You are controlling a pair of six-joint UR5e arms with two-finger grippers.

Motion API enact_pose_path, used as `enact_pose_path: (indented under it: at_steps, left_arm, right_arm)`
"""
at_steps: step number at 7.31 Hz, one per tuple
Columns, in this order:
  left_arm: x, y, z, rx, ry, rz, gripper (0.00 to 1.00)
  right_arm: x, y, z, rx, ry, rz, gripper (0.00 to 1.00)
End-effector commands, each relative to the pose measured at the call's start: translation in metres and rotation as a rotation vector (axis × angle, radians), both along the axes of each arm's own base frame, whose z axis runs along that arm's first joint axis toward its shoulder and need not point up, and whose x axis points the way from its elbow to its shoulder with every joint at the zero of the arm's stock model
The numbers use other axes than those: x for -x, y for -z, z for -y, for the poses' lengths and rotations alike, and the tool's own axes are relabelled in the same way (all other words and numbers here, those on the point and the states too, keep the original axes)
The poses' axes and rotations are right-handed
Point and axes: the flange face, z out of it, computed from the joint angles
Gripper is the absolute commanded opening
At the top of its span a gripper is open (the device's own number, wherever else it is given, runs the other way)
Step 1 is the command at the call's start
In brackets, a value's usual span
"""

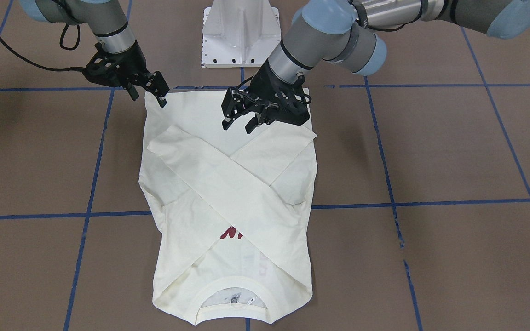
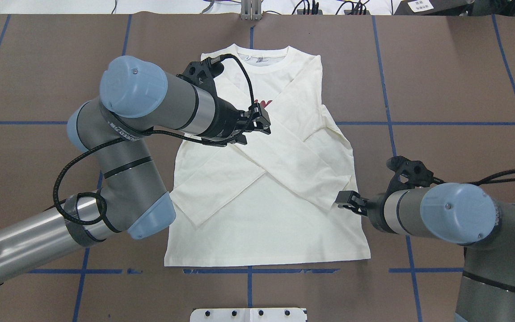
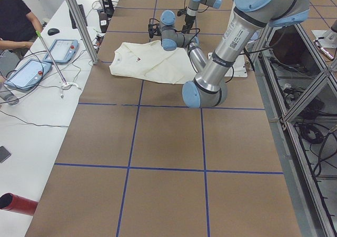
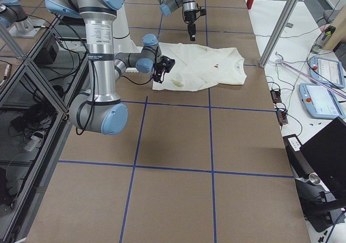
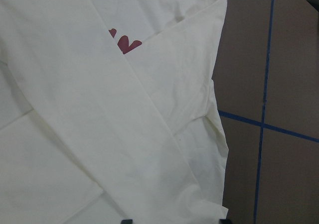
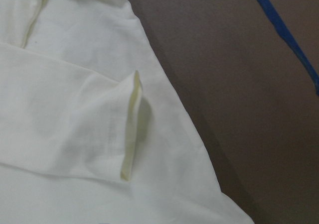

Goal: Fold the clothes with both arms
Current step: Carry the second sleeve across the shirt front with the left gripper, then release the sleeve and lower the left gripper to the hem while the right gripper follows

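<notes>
Shirt (image 2: 266, 232) lies flat mid-tabletop (image 2: 441, 89), collar (image 2: 262, 60) toward the far edge, hem (image 2: 266, 261) toward the robot's edge, sleeves (image 2: 293, 156) crossed over its front. You're between folds, I'd judge: next, take both hem corners up to the collar. Left fingers (image 1: 227, 115) hang spread and empty over the body; right fingers (image 1: 161, 97), also spread, hover at the hem's right corner.

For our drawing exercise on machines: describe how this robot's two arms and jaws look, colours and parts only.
Both the left arm and right arm are jointed tubes in grey and silver metal, with rounded light-blue caps at the joints. Thin black bands ring the segments. Black cables loop along each. Each ends in black two-finger jaws.
</notes>
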Motion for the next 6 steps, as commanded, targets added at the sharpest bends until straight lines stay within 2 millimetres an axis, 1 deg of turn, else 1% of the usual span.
enact_pose_path:
  at_steps: [1, 2, 3, 4, 5, 6]
  left_arm:
    - [0.002, 0.000, 0.001, 0.000, 0.007, 0.000, 0.66]
    - [0.002, 0.000, 0.001, 0.001, 0.007, 0.000, 0.66]
    - [0.002, 0.000, 0.001, 0.001, 0.007, 0.000, 0.67]
    - [0.001, 0.000, 0.001, 0.005, 0.006, -0.001, 0.67]
    - [0.001, 0.000, 0.001, 0.007, 0.007, -0.001, 0.67]
    - [0.001, -0.001, 0.001, 0.008, 0.007, 0.000, 0.67]
  right_arm:
    - [0.017, -0.026, -0.024, 0.028, -0.027, -0.047, 0.95]
    - [0.013, -0.043, -0.035, 0.047, -0.022, -0.076, 0.93]
    - [0.011, -0.048, -0.040, 0.061, -0.028, -0.080, 0.89]
    - [0.012, -0.048, -0.042, 0.066, -0.029, -0.078, 0.76]
    - [0.012, -0.046, -0.042, 0.065, -0.029, -0.074, 0.51]
    - [0.012, -0.046, -0.042, 0.065, -0.029, -0.074, 0.42]
